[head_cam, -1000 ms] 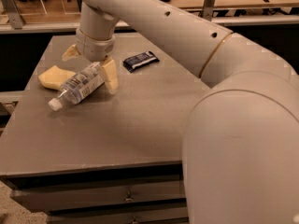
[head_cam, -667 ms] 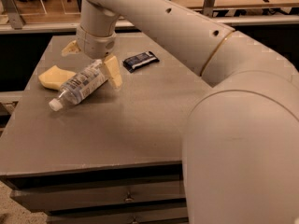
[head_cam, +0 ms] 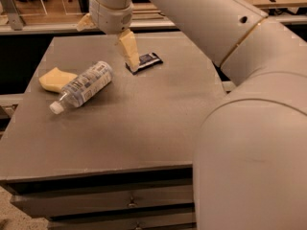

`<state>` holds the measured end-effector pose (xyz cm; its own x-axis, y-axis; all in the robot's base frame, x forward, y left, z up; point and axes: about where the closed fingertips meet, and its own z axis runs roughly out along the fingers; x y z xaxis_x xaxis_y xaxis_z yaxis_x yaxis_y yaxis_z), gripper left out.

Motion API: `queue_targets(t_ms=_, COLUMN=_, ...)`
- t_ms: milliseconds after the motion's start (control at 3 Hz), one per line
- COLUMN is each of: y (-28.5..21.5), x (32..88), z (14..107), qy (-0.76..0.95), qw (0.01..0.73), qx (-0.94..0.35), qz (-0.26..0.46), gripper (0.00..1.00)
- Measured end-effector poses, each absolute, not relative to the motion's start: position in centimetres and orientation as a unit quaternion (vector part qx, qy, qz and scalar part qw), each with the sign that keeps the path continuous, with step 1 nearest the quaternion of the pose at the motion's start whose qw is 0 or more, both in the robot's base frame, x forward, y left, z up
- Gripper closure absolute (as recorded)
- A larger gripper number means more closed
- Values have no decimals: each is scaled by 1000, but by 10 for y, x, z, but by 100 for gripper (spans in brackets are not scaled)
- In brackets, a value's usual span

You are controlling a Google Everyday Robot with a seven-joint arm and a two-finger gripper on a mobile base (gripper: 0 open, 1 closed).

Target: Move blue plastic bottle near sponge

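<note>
The blue plastic bottle [head_cam: 84,86] lies on its side on the grey table [head_cam: 144,123], white cap pointing front left. Its far side touches or nearly touches the pale yellow sponge [head_cam: 56,79], which lies just left of it. My gripper [head_cam: 106,47] hangs above and behind the bottle, open and empty, with one tan finger [head_cam: 129,51] reaching down to the right and the other at the upper left. It is clear of the bottle.
A small dark snack-bar wrapper [head_cam: 144,62] lies behind the right finger, towards the table's back. My large white arm fills the right side of the view. Drawer fronts [head_cam: 129,202] sit under the table's front edge.
My gripper has risen up and back off the bottle, which it was around before. The bottle and sponge have stayed where they were.
</note>
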<state>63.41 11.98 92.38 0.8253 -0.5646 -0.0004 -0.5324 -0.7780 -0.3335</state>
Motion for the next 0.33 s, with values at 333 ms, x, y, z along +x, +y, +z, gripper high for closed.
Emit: queue_targets(t_ms=333, y=120, x=634, z=924, qy=291, qw=162, qx=-942, qz=-50, gripper=0)
